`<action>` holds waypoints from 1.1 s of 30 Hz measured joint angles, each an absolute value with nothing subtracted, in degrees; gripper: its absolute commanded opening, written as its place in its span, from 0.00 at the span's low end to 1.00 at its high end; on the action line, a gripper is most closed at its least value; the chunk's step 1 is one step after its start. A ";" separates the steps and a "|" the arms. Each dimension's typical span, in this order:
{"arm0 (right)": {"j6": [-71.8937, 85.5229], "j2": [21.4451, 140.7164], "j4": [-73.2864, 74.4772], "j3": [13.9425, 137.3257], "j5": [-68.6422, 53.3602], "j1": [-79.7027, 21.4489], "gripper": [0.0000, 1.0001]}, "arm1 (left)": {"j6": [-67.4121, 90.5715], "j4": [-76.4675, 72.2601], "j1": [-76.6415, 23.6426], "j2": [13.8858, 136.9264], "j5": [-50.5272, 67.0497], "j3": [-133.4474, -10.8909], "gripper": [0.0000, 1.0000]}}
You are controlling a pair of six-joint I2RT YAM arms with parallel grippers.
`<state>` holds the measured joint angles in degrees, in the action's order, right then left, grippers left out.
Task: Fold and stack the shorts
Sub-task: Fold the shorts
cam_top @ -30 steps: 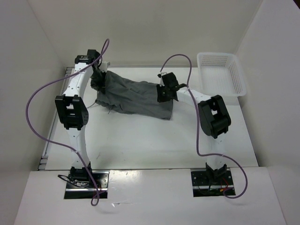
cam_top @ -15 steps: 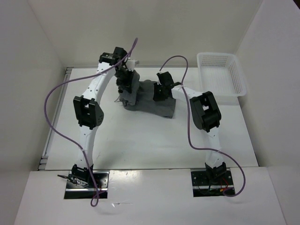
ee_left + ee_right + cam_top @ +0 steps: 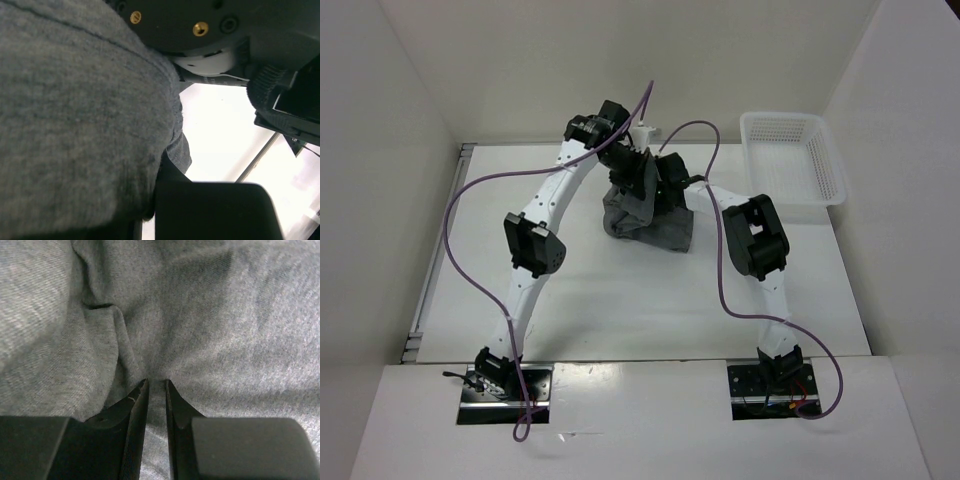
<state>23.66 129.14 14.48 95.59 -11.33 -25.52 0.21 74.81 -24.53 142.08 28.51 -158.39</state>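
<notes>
Left gripper (image 3: 638, 193): raised well above the table over the shorts (image 3: 658, 232), which are gathered directly beneath it as a compact, doubled-up bundle on the table (image 3: 620, 300). In the left wrist view only one dark finger (image 3: 210, 210) is exposed. Grey cloth is draped over it and fills everything to its left, and the second finger is hidden. The jaws are judged to be clamped on an edge of the shorts, though the grip itself is not seen.

Right gripper (image 3: 156, 384): low at the table, well below the left one and slightly nearer the front. Its fingers are drawn almost together, and a crease of the shorts is pinched at the tips. Cloth is spread on all sides of it.

Progress (judgement): a first fold is taken to be in hand, with one side of the garment laid over the other and both ends held. The bundle is rumpled, not flat. Release, smoothing and probably a further fold are left to do. No stack is visible, so stacking is not yet begun.

A white mesh basket (image 3: 790, 155) is noted well apart to the right of the right gripper.
</notes>
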 measured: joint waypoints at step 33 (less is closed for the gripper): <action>17.02 121.32 19.73 86.67 4.36 -15.99 0.28 | 0.32 68.49 -32.08 150.69 25.10 -160.97 0.63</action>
<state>17.02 121.32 19.73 86.67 4.36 -15.99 0.32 68.49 -32.08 150.69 25.10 -160.97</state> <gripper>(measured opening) 0.285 0.515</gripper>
